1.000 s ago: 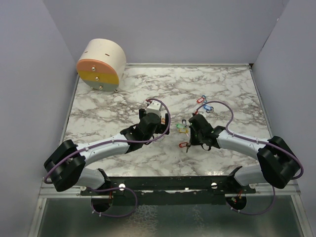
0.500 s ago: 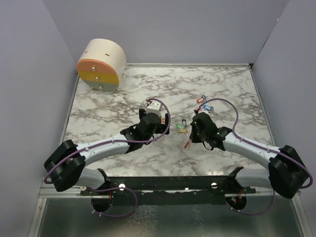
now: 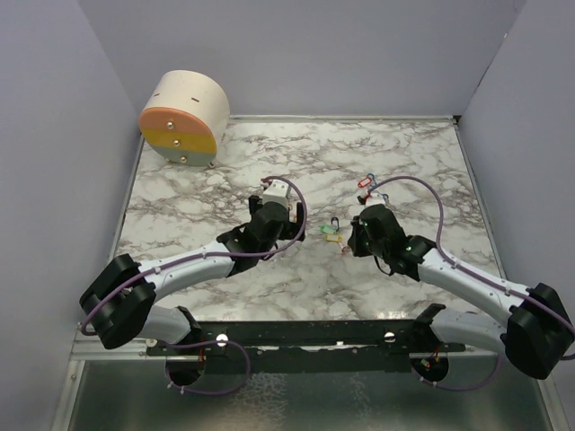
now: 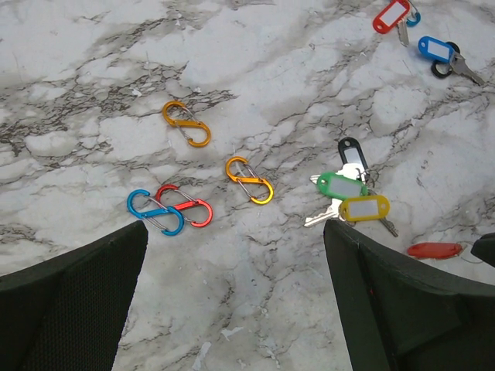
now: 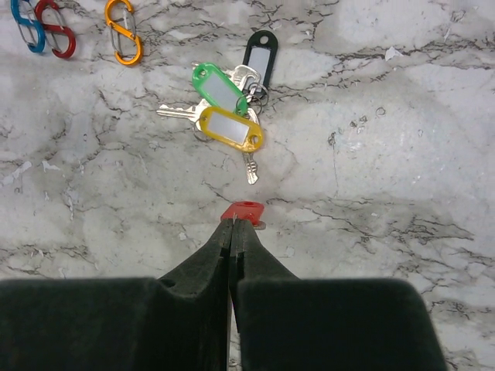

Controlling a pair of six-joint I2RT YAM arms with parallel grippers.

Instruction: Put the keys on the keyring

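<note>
Well inside the table (image 3: 180,193) edges, keys (image 4: 340,185)

On the table (image 3: 207,197), a drum (image 3: 184,118) sits in the far left corner. A bunch of keys (image 4: 348,193) lies mid-table, between the left gripper (image 4: 236,228) and the right gripper (image 5: 232,224). Just before the bunch, a lone key (image 5: 243,210) is pinched in the right gripper's tips. Behind and right of the bunch lie two more keys (image 4: 435,49), close together. Left of the bunch lies one clip (image 4: 249,180); further left, two clips (image 4: 170,210) overlap; behind these lies a fourth clip (image 4: 186,124).
</note>
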